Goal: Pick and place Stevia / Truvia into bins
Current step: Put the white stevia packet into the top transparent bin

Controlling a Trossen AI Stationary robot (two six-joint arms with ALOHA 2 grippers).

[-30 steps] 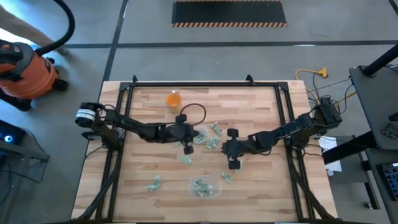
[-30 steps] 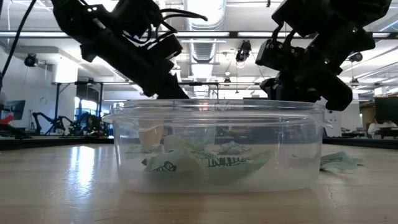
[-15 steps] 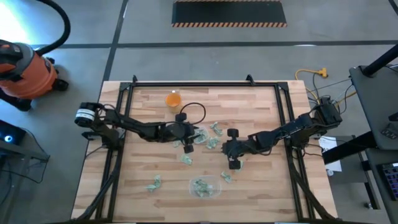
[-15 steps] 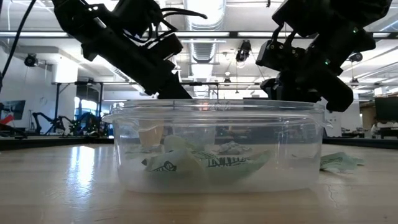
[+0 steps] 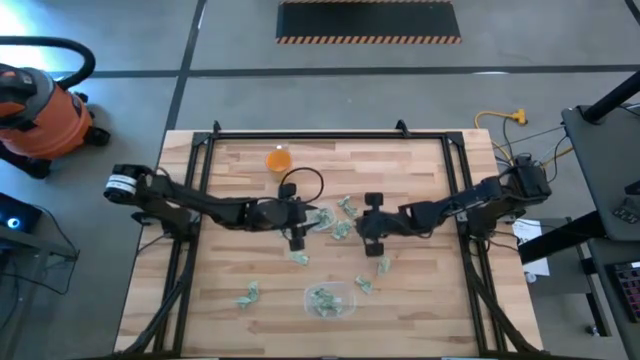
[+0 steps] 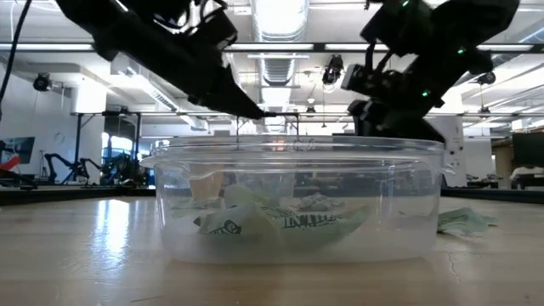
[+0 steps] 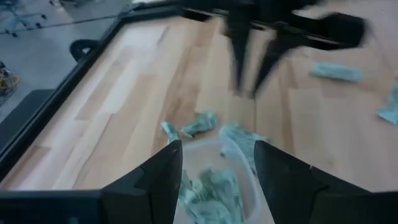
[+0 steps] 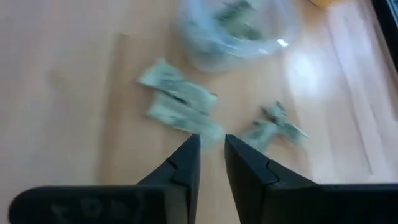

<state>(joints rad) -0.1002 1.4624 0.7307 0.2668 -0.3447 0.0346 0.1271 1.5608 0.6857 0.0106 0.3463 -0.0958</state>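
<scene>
Sachets (image 5: pixel 345 207) lie scattered across the middle of my desk (image 5: pixel 240 180), with more piled in the rounded tub (image 5: pixel 330 301) at lower centre of the high view and in the small round cup (image 5: pixel 320 217) just left of centre. My left fingers (image 5: pixel 297 241) hang over that cup, spread wide with nothing between them. My right fingers (image 5: pixel 372 233) sit right of centre above loose sachets, parted only by a narrow gap and holding nothing. One sachet (image 5: pixel 383 266) lies just below them, another (image 5: pixel 248 294) towards lower left. An orange cup (image 5: pixel 278 159) stands upper left of centre
</scene>
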